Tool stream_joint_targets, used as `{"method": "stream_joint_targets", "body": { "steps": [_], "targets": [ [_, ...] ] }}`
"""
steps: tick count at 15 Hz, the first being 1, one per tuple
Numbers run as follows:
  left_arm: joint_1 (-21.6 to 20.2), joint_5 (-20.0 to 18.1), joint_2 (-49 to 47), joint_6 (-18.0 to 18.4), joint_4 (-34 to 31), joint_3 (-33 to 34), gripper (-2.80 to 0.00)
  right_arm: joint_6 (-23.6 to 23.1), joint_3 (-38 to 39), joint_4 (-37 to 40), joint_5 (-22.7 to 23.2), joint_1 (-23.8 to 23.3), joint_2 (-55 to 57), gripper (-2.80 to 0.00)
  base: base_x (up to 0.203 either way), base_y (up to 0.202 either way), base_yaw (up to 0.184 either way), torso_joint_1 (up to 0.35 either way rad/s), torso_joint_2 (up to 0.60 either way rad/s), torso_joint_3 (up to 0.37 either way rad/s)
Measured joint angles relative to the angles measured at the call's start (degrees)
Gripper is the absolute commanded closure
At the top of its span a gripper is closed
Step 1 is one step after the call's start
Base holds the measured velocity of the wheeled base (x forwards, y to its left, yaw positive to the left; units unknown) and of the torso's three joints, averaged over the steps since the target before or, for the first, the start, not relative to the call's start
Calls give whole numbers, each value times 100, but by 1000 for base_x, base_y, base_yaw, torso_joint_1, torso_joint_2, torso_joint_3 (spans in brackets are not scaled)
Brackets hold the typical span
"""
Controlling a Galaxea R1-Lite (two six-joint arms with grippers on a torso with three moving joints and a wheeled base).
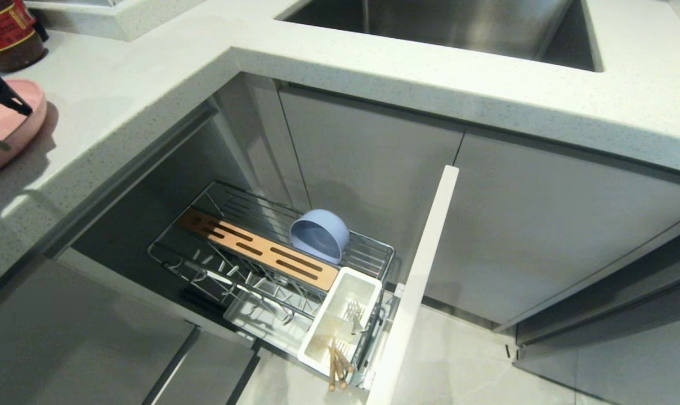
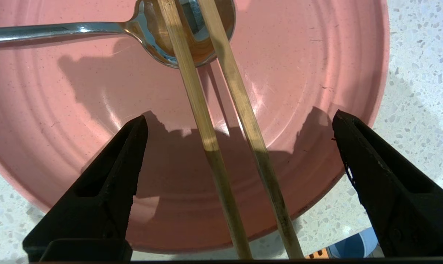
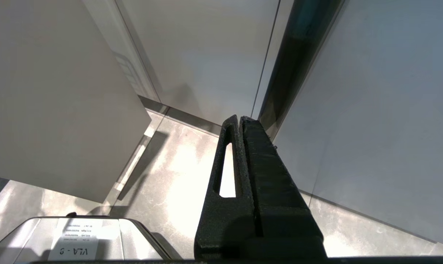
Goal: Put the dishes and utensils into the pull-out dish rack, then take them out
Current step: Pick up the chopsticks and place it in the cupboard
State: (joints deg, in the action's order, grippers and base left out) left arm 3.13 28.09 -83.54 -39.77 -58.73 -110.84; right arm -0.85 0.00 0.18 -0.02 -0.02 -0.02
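1. Fingers of the left gripper (image 2: 240,121) stand wide apart over the pink plate (image 2: 60,110) on the counter (image 2: 419,73), straddling the chopsticks (image 2: 207,128) lying there, probably to pinch them.
2. The spoon (image 2: 78,28) lies under the sticks' tips.
3. Further off, the pull-out dish rack (image 1: 261,253) holds the blue bowl (image 1: 317,233) on edge; several more sticks (image 1: 338,365) stand in its cutlery cup (image 1: 340,320).
4. The right gripper (image 3: 240,121) hangs pressed together by the cabinets.

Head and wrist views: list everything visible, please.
plate: one, salmon-pink, on countertop
spoon: one, silver, on plate
chopsticks: one pair, light wood, across plate and spoon
bowl: one, pale blue, tipped in dish rack
dish rack: one, chrome, pulled out
cutlery cup: one, white, rack front, holds wooden sticks
jar: one, red-labelled, countertop
sink: one, steel
left gripper: black, open over plate
right gripper: black, shut, above floor
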Motion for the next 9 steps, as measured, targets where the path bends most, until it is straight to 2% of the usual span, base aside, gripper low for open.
{"method": "stream_joint_targets", "body": {
  "steps": [6,7,9],
  "targets": [
    [-35,-6,-30,7,79,4,-280,0,0,0,2,2,0,0,0,0,0,0,0,0],
    [-35,-4,-30,5,83,11,0,0,0,0,2,2,0,0,0,0,0,0,0,0],
    [-33,-6,-35,5,88,4,0,0,0,0,1,2,0,0,0,0,0,0,0,0]
  ]
}}
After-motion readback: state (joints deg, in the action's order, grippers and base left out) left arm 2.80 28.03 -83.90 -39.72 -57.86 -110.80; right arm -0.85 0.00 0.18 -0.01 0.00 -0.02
